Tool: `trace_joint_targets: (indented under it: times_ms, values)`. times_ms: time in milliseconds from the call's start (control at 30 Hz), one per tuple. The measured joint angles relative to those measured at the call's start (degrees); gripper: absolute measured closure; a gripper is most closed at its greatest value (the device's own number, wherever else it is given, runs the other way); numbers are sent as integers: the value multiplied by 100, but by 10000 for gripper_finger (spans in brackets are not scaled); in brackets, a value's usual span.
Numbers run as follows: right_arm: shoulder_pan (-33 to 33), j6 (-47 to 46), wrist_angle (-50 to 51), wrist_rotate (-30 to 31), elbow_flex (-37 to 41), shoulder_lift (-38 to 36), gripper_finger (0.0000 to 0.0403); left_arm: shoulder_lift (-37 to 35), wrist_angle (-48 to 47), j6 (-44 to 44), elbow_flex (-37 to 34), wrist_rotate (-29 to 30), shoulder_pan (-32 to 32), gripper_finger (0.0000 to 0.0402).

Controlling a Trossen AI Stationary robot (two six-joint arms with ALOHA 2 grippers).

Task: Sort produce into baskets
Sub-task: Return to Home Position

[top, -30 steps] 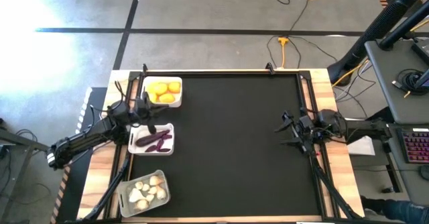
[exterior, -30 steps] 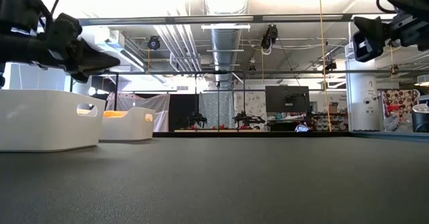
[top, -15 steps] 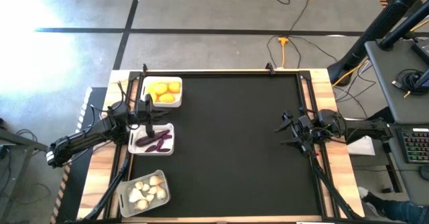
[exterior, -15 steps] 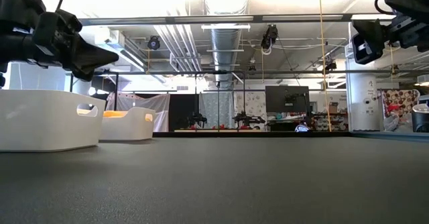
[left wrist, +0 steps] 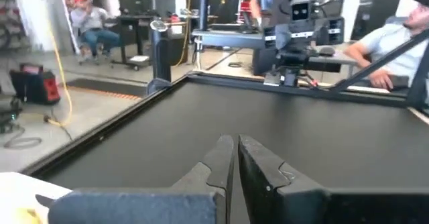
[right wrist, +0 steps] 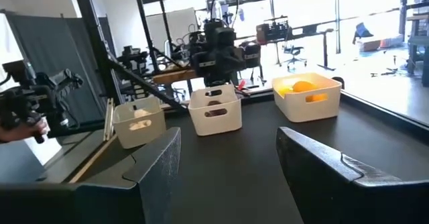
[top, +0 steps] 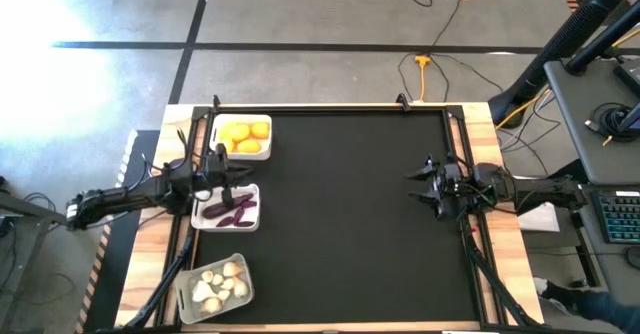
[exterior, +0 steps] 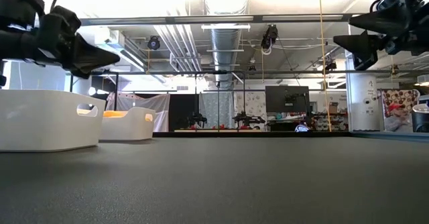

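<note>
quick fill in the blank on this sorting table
The dark purple elongated pieces lie in a white rectangular tray, the ____ of three.
The small white garlic bulbs fill the opaque grey plastic tray on the table's ____ side.
The right gripper, near the table's right edge, has its fingers ____.
The left gripper, above the trays, has its fingers ____.
Missing: middle; left; open; shut.

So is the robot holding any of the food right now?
No, nothing is held. The left tool is shut with nothing in it, near the middle basket. The right tool is open and empty at the right edge of the table.
</note>
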State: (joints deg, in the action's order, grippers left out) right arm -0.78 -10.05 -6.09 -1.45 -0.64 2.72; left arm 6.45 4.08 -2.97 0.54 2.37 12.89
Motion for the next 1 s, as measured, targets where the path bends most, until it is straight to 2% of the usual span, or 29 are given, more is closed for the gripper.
trace_joint_targets:
  times_ms: [133, 200, 367, 1000]
  values:
    - [2, -2, -2, 0, 0, 0, 165, -77, -1, 276, 0, -214, -84, 394]
    - [2, 3, -3, 0, 0, 0, 165, -80, -16, 130, -2, -312, -86, 394]
    - [2, 1, -4, 0, 0, 0, 165, -15, -27, -186, 1, -316, -83, 394]
    - [2, -2, -4, 2, 0, 0, 165, 117, -27, -205, 125, -319, -79, 394]
